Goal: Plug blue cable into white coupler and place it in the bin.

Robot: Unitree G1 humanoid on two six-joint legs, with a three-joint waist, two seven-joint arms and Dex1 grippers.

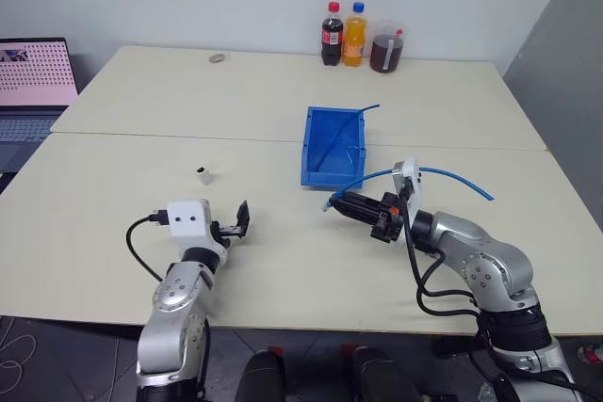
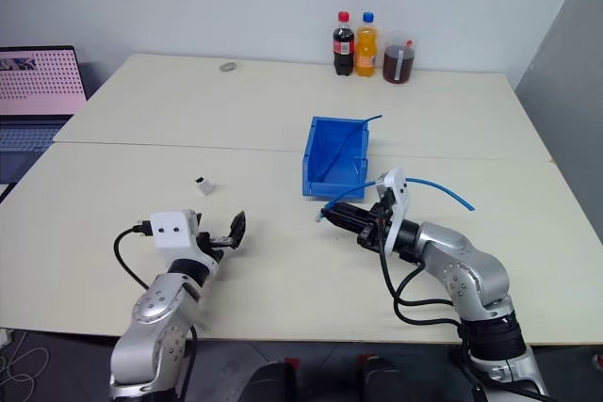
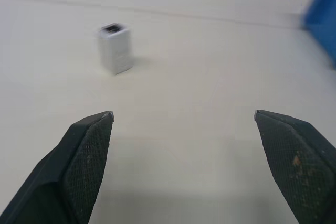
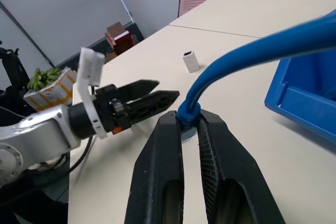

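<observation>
My right gripper [image 1: 336,202] is shut on the blue cable [image 1: 377,176] close to its plug end. The rest of the cable arcs up over the wrist and trails to the right across the table. In the right wrist view the fingers [image 4: 165,145] pinch the cable [image 4: 252,51] at their tips. The white coupler [image 1: 203,174] stands upright on the table, socket up, left of the bin [image 1: 330,177]. My left gripper [image 3: 184,116] is open and level, low over the table, with the coupler [image 3: 115,48] a little ahead of it and off to one side, untouched.
A thin blue strand [image 1: 347,134] lies slanted inside the bin. Two bottles [image 1: 332,35] and a cup [image 1: 386,47] stand at the table's far edge, a small grey ring [image 1: 218,58] at the far left. A laptop [image 1: 33,82] sits beyond the left edge.
</observation>
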